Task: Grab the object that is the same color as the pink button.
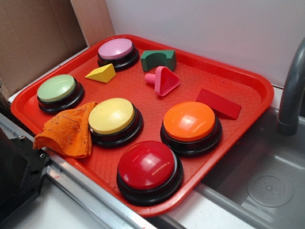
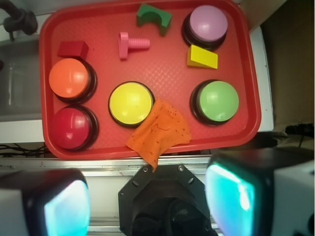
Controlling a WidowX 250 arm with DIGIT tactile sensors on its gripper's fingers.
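Note:
The pink toy piece lies on its side near the middle back of the red tray, its ribbed stem pointing left; it also shows in the wrist view. The pink button stands at the tray's back left; it also shows in the wrist view. My gripper is open and empty, high above and off the tray's near edge, over the robot base. It is out of view in the exterior view.
On the tray are a green button, yellow button, orange button and red button, a yellow wedge, green arch block, red wedge and orange cloth. A sink and faucet lie right.

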